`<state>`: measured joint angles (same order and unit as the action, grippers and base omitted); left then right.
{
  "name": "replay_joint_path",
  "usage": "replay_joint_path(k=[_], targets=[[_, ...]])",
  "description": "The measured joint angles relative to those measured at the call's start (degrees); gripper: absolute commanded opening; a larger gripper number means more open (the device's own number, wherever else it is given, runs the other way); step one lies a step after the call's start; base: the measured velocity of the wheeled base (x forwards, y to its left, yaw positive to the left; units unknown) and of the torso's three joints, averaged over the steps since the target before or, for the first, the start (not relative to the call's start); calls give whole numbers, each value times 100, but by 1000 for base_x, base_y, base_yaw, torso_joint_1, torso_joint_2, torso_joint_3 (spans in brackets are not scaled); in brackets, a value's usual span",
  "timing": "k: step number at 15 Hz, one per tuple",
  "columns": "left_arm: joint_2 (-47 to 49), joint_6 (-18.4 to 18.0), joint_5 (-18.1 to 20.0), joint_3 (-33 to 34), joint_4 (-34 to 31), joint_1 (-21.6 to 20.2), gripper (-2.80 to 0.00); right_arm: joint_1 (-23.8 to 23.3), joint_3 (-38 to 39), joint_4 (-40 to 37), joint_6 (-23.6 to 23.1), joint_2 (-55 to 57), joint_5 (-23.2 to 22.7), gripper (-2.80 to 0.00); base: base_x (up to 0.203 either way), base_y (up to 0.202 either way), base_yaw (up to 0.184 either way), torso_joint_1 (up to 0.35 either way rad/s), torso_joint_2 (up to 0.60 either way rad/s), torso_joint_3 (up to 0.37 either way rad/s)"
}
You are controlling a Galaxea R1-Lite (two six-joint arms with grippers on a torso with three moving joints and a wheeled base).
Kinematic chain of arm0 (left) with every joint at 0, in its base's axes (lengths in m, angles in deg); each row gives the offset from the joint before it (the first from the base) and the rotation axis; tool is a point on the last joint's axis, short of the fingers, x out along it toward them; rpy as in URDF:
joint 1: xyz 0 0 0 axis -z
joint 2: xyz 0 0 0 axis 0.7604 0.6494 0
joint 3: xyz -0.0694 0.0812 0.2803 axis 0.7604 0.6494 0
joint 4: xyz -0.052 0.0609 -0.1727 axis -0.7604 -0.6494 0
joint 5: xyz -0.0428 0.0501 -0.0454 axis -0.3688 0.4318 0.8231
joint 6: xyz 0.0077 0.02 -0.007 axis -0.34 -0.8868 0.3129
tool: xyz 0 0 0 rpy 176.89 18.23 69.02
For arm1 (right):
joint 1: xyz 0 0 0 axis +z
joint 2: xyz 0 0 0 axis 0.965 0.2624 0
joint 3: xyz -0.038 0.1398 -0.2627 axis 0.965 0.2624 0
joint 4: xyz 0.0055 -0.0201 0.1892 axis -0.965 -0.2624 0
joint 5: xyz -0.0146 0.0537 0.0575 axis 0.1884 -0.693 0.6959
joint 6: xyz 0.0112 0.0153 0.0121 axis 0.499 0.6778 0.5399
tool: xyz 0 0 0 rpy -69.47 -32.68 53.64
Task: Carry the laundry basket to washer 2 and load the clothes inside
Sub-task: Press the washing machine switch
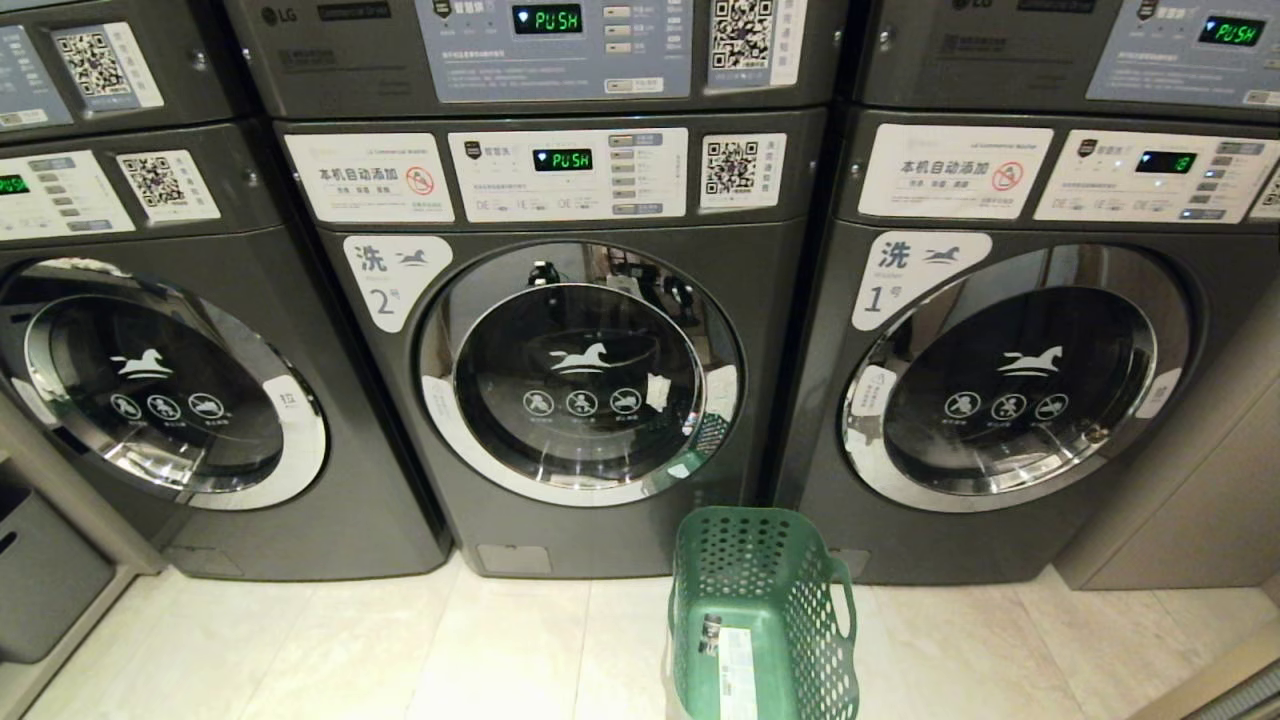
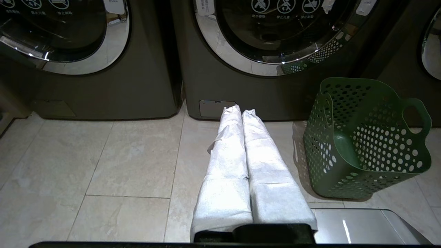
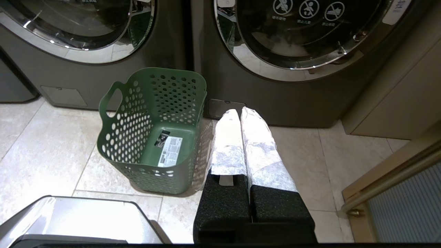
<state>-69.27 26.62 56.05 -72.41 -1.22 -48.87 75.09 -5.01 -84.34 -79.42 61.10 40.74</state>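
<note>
- Here, the laundry basket stands upright on the tiled floor, near the foot of washer 2 and slightly to its right, in front of the gap between it and the washer marked 1.
- The basket looks empty in both wrist views; only a printed label lies on its bottom. The clothes are not visible in any view, neither in the basket nor on the floor.
- The round door of washer 2 is closed, and a pale patch shows behind its glass; whether that is fabric cannot be told.
- The step in hand is judged to be loading, near its end or already done. To do it well, check that the door is latched all round its chrome rim and that no cloth is caught in the seal, and keep the arms clear of the basket rim.
- The left gripper hangs low over the floor in front of washer 2, its cloth-wrapped fingers pressed together, holding nothing.
- The right gripper hangs just right of the basket, its fingers likewise pressed together and empty, touching neither basket nor washer.
</note>
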Motion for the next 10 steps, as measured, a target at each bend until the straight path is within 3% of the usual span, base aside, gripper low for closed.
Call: replay_joint_path(k=[3, 8, 10], targets=[[0, 2, 2, -4, 3, 1, -280, 0, 0, 0, 1, 0, 1, -280, -8, -102, -4, 1, 4, 3], [0, -6, 1, -2, -5, 5, -280, -7, 0, 0, -2, 0, 2, -280, 0, -177, 4, 3, 3, 3], [2, -15, 3, -2, 0, -3, -280, 7, 0, 1, 2, 0, 0, -280, 0, -41, -1, 2, 4, 4]])
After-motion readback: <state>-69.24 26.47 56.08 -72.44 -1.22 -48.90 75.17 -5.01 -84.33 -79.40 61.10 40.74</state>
